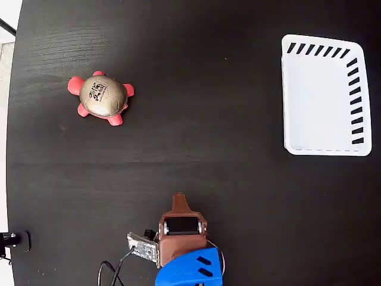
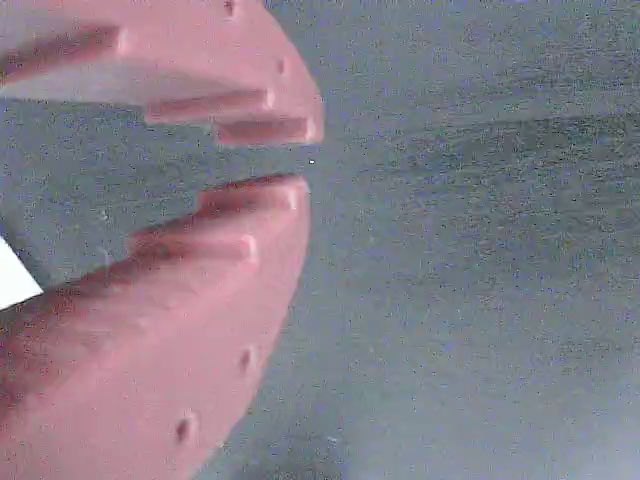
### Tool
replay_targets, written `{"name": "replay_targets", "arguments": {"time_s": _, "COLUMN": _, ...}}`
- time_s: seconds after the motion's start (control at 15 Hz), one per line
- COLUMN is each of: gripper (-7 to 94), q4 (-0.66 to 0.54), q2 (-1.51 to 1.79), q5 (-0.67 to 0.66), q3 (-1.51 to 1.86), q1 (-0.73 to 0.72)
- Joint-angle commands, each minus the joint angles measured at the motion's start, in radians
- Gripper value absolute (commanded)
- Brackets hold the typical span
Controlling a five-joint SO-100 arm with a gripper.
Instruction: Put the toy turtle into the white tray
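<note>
**Gripper low at the near edge, turtle and tray far apart**

Closest to the wrist camera we see the gripper [image 2: 305, 155] itself: two pinkish-red fingers [image 2: 150, 340] fill the left half of that view, the lower one broad and dotted with small holes, the upper one ribbed along its inner face; their tips stand a narrow gap apart with nothing between them, so we read the jaws as slightly parted and empty; behind them we see only the dark, grained table [image 2: 480, 250] and a small white patch at the left edge that we cannot identify.

From the fixed view overhead we find the arm at the bottom centre; its brown gripper [image 1: 180, 198] points up the picture toward the middle of the table [image 1: 196, 137], with a blue arm segment [image 1: 190, 269] beneath it and a small circuit board with a cable [image 1: 141, 245] just to its left; from this angle we cannot judge the jaws.

We see the toy turtle [image 1: 102, 97] in the upper left of the fixed view, resting upright on the table, its gold shell with the black printed mark facing up and its red head and legs spread around it; it lies well apart from the gripper.

We find the white tray [image 1: 324, 98] at the upper right, near the table's right edge, dark slots striping its top and right walls; its floor is bare; turtle and tray sit well apart, on opposite sides of the table.
</note>
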Motion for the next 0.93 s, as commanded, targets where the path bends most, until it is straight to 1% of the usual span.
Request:
{"name": "replay_targets", "arguments": {"time_s": 0.0, "gripper": 0, "q4": 0.003, "q2": 0.000, "q5": -0.017, "q3": -0.009, "q1": -0.037}}
{"name": "replay_targets", "arguments": {"time_s": 0.67, "gripper": 0, "q4": 0.005, "q2": 0.000, "q5": -0.028, "q3": -0.009, "q1": -0.046}}
{"name": "replay_targets", "arguments": {"time_s": 0.87, "gripper": 0, "q4": -0.129, "q2": -0.163, "q5": 0.025, "q3": -0.060, "q1": -0.049}}
